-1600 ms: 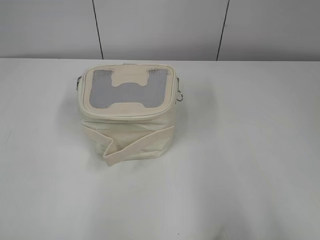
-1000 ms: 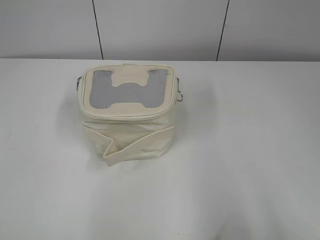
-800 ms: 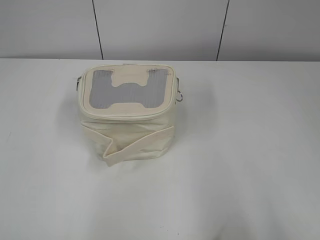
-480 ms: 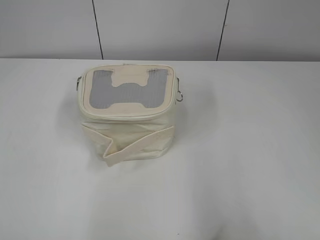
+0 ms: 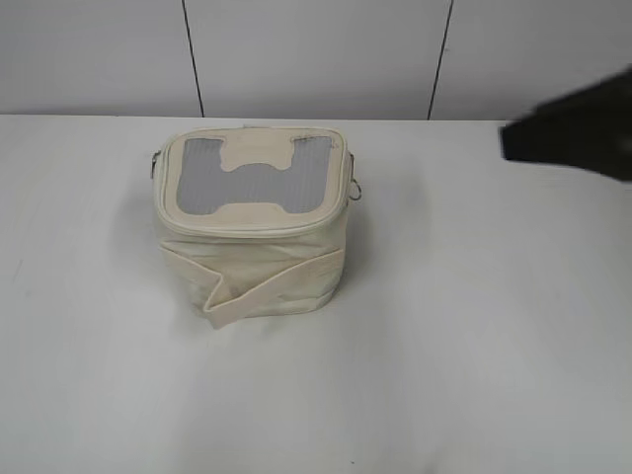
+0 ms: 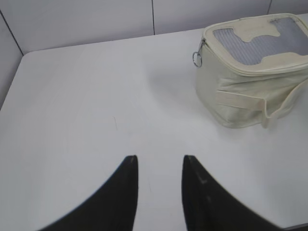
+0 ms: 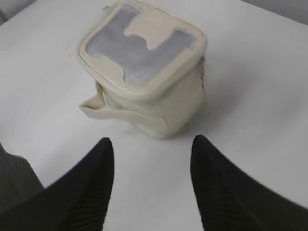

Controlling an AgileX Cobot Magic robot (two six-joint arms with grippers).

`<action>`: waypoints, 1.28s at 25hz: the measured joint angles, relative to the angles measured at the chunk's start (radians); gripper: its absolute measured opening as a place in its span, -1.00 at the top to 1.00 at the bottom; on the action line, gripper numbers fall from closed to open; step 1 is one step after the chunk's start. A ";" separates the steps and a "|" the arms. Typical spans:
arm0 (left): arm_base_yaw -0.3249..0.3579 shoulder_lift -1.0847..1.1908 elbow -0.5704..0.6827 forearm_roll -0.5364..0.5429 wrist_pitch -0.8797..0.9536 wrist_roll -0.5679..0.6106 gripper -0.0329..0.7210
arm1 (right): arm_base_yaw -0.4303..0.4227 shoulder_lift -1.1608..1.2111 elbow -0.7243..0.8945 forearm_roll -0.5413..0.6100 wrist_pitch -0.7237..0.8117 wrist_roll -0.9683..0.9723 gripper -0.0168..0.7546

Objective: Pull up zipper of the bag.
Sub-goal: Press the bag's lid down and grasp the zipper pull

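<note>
Black right end effector (image 7: 149,144) gapes, empty, well right of bag (image 7: 144,72).

I see a small boxy cream-white fabric bag (image 5: 252,222) standing upright on the left half of the table, toward the far side. Its top is a cream panel with a grey H-shaped mesh patch, and a cream strap wraps round its body, one end jutting out at the near left. A thin cream zipper track (image 5: 247,229) rims the top; a round silver ring (image 5: 355,191) hangs at the right corner.
</note>
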 joint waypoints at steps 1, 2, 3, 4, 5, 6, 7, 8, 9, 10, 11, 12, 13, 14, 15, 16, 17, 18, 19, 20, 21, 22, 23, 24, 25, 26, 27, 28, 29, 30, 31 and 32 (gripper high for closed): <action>0.000 0.000 0.000 0.000 0.000 0.000 0.28 | 0.027 0.108 -0.071 0.034 0.000 -0.068 -0.11; 0.000 0.000 0.000 0.000 0.000 0.000 0.28 | 0.059 0.215 -0.136 0.061 0.000 -0.118 -0.11; 0.000 0.000 0.000 0.000 0.000 0.000 0.28 | 0.085 0.303 -0.219 0.073 0.005 -0.150 -0.11; 0.000 0.000 0.000 0.000 0.000 0.000 0.28 | 0.114 0.405 -0.308 0.077 0.021 -0.175 -0.11; 0.000 0.000 0.000 0.000 0.000 0.000 0.28 | 0.138 0.504 -0.402 0.082 0.044 -0.190 -0.11; 0.000 0.000 0.000 0.000 0.000 0.000 0.29 | 0.153 0.583 -0.482 0.085 0.086 -0.197 -0.11; 0.000 0.000 0.000 0.000 0.000 0.000 0.29 | 0.164 0.675 -0.581 0.086 0.138 -0.198 -0.11; 0.000 0.000 0.000 0.000 0.000 0.000 0.29 | 0.173 0.762 -0.680 0.087 0.193 -0.193 -0.11; 0.000 0.000 0.000 0.000 0.000 0.000 0.29 | 0.180 0.843 -0.762 0.088 0.235 -0.181 -0.11; 0.000 0.000 0.000 0.000 0.000 0.000 0.29 | 0.185 0.905 -0.857 0.087 0.276 -0.167 -0.11; 0.000 0.000 0.000 0.000 0.000 0.000 0.29 | 0.192 0.972 -0.946 0.085 0.303 -0.149 -0.11; 0.000 0.000 0.000 0.000 0.000 0.000 0.29 | 0.200 1.032 -1.029 0.078 0.322 -0.133 -0.11; 0.000 0.000 0.000 0.000 0.000 0.000 0.29 | 0.209 1.076 -1.093 0.062 0.338 -0.112 -0.11; 0.000 0.000 0.000 0.000 0.000 0.000 0.29 | 0.222 1.124 -1.165 0.044 0.355 -0.090 -0.11; 0.000 0.000 0.000 0.000 0.000 0.000 0.29 | 0.236 1.167 -1.230 0.023 0.372 -0.072 -0.11; 0.000 0.000 0.000 0.000 0.000 0.000 0.29 | 0.252 1.206 -1.279 0.005 0.384 -0.053 -0.11; 0.000 0.000 0.000 0.000 0.000 0.000 0.29 | 0.264 1.236 -1.331 -0.003 0.397 -0.041 -0.11; 0.000 0.000 0.000 0.000 0.000 0.000 0.29 | 0.279 1.270 -1.378 -0.006 0.406 -0.027 -0.11; 0.000 0.000 0.000 0.000 0.000 0.000 0.29 | 0.292 1.301 -1.418 -0.009 0.409 -0.015 -0.11; 0.000 0.000 0.000 0.000 0.000 0.000 0.29 | 0.301 1.325 -1.448 -0.010 0.413 -0.002 -0.11; 0.000 0.000 0.000 0.000 0.000 0.000 0.29 | 0.309 1.352 -1.479 -0.011 0.416 0.009 -0.11; 0.000 0.000 0.000 0.000 0.000 0.000 0.29 | 0.314 1.375 -1.503 -0.012 0.418 0.021 -0.11; 0.000 0.000 0.000 0.000 0.000 0.000 0.29 | 0.318 1.394 -1.520 -0.013 0.419 0.032 -0.11; 0.000 0.000 0.000 0.000 0.000 0.000 0.29 | 0.320 1.408 -1.531 -0.015 0.421 0.039 -0.11; 0.000 0.000 0.000 0.000 0.000 0.000 0.29 | 0.321 1.421 -1.539 -0.016 0.421 0.045 -0.11; 0.000 0.000 0.000 0.000 0.000 0.000 0.29 | 0.321 1.432 -1.543 -0.016 0.421 0.049 -0.11; 0.000 0.000 0.000 0.000 0.000 0.000 0.29 | 0.321 1.440 -1.545 -0.014 0.417 0.051 -0.11; 0.000 0.000 0.000 0.000 0.000 0.000 0.29 | 0.321 1.444 -1.546 -0.011 0.411 0.055 -0.11; 0.000 0.000 0.000 0.000 0.000 0.000 0.29 | 0.321 1.447 -1.546 -0.008 0.406 0.058 -0.11; 0.000 0.000 0.000 0.000 0.000 0.000 0.29 | 0.321 1.448 -1.546 -0.009 0.396 0.060 -0.11; 0.000 0.000 0.000 0.000 0.000 0.000 0.29 | 0.321 1.449 -1.546 -0.012 0.385 0.060 -0.11; 0.000 0.000 0.000 0.000 0.000 0.000 0.29 | 0.321 1.451 -1.546 -0.012 0.375 0.061 -0.11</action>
